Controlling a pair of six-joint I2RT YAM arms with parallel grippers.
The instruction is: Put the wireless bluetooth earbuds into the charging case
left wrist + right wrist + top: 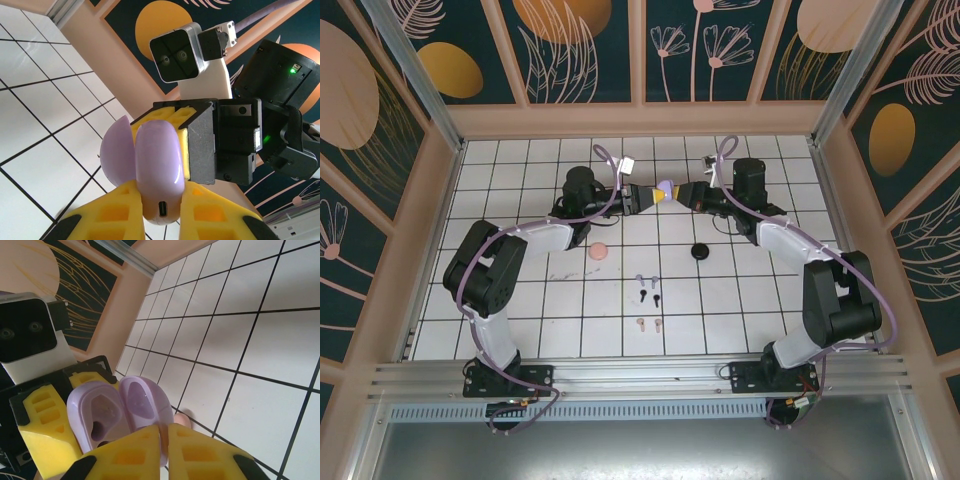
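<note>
Count was 6 earbuds total: 2 lilac earbuds (639, 279), 2 black earbuds (643, 296), 2 pink earbuds (641, 323). Charging cases were 3: 1 lilac case (667, 190), 1 pink case (599, 251), 1 black case (700, 251). Arms were 2: left arm (490, 280), right arm (835, 290).

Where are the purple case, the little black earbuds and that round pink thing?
Purple case (157, 170): left wrist view, its glossy outer shell.
Black earbuds (643, 296): top view, the left bud of the pair.
Round pink thing (599, 251): top view, its middle.
</note>
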